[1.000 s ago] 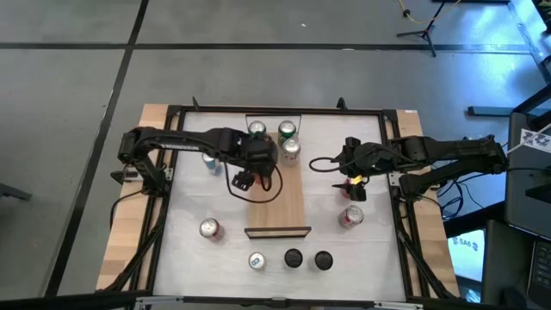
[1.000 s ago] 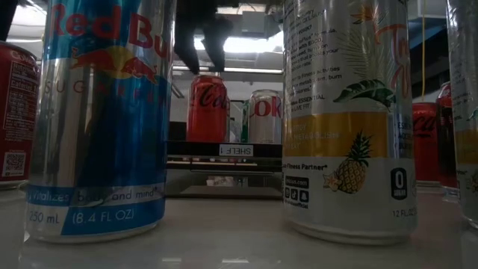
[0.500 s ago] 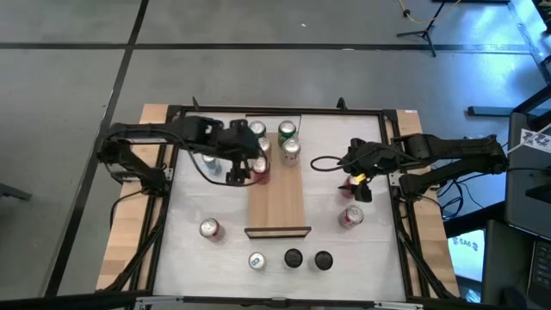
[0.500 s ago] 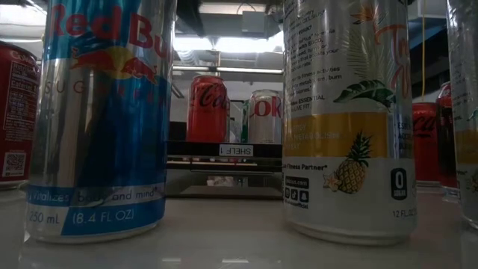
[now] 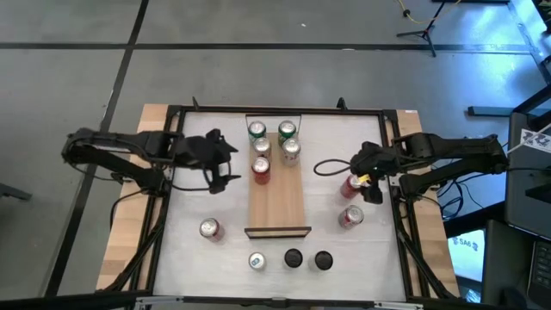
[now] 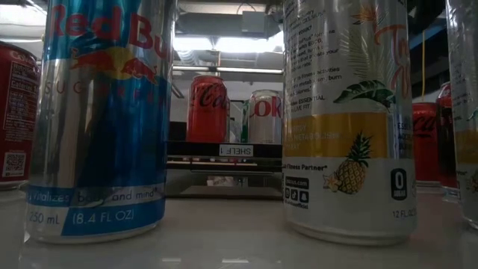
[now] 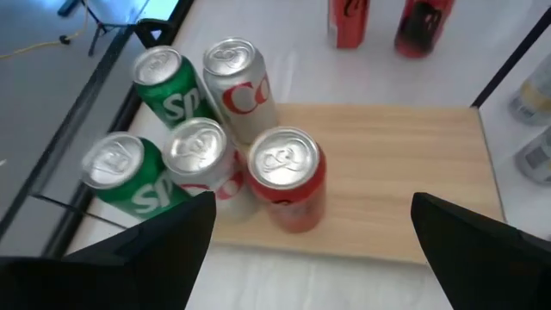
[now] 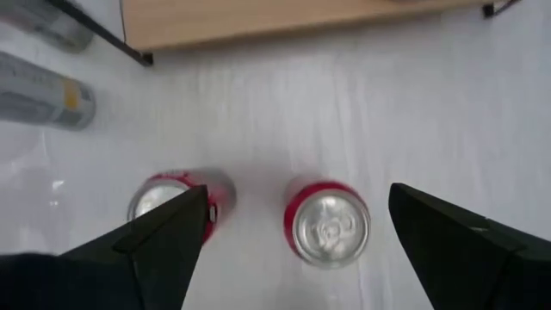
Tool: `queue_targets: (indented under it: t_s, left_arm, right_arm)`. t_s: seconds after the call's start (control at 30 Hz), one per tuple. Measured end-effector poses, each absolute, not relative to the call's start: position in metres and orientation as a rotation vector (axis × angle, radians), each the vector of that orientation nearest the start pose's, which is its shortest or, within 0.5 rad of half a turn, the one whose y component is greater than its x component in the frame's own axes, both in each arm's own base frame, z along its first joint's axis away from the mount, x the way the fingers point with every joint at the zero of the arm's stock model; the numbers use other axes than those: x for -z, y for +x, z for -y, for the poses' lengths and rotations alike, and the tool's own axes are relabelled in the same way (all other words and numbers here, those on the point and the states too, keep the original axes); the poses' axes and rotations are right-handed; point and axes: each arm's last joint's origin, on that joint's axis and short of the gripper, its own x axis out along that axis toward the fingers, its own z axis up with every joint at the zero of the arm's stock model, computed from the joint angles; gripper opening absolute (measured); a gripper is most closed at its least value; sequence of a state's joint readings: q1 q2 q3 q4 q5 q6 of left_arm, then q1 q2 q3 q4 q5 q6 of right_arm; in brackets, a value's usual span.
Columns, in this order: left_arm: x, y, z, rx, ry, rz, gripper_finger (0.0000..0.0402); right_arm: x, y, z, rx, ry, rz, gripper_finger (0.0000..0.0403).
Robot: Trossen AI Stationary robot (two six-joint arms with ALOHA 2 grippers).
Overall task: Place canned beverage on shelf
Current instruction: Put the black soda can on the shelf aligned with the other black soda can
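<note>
Right gripper [image 5: 368,182], jaws open and empty, hovers over an upright red can [image 8: 326,224] at the shelf's [image 5: 277,200] 3 o'clock; left gripper [image 5: 219,160], open and empty, sits farther off at 9 o'clock.

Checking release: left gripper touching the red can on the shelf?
Apart. The high view shows the left gripper open over white tabletop, clear of the red can standing on the shelf.

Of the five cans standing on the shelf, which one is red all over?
The red can at the cluster's open end, toward the bare part of the shelf; the others are two green and two silver with red lettering.
</note>
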State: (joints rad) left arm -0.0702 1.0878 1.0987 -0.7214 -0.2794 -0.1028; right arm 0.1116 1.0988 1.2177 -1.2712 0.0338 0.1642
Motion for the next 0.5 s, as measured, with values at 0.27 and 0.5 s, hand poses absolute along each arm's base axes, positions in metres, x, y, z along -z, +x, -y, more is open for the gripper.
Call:
queue_targets:
  t_s: [0.27,0.5]
  left_arm:
    - [-0.307,0.208,0.009,-0.26,0.003,-0.62,0.0378]
    - [-0.3,0.209,0.008,-0.272,0.003,-0.604,0.0378]
  right_arm:
    - [-0.312,0.172,-0.018,0.047,0.063,-1.259,0.0356]
    - [-0.28,0.171,-0.018,0.059,0.051,-1.336,0.0356]
